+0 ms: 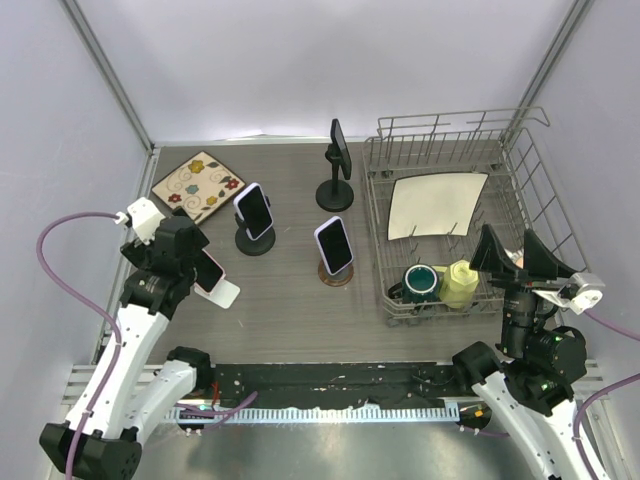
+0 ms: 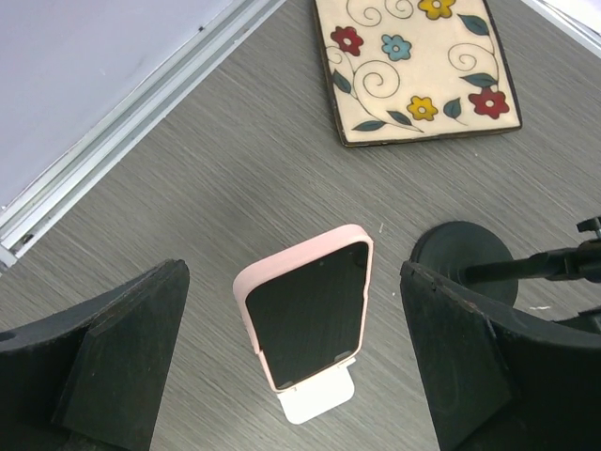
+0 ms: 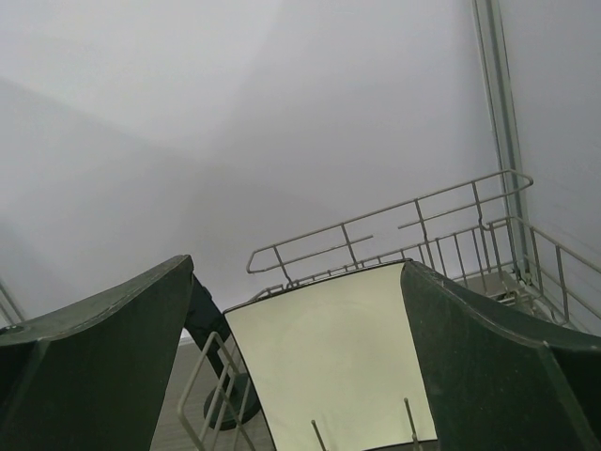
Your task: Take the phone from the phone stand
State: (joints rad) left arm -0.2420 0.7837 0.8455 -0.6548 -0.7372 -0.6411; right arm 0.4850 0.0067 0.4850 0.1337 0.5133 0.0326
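Observation:
A phone in a pink case (image 2: pixel 310 315) leans with its dark screen up on a small white stand (image 2: pixel 319 396). It shows in the top view (image 1: pixel 210 272) under my left wrist. My left gripper (image 2: pixel 293 272) is open above it, with one finger on each side and neither touching it. My right gripper (image 1: pixel 512 255) is open and empty, raised over the dish rack's near right side and pointing at the white plate (image 3: pixel 347 366). Other phones stand on a black stand (image 1: pixel 254 212), a brown round stand (image 1: pixel 334 246) and a tall black stand (image 1: pixel 341 150).
A flowered square tile (image 1: pixel 200 186) lies at the back left, also seen in the left wrist view (image 2: pixel 418 66). A black stand base (image 2: pixel 465 258) sits right of the pink phone. The wire dish rack (image 1: pixel 520 140) holds a white plate (image 1: pixel 437 205), a green mug (image 1: pixel 420 283) and a yellow object (image 1: pixel 459 283).

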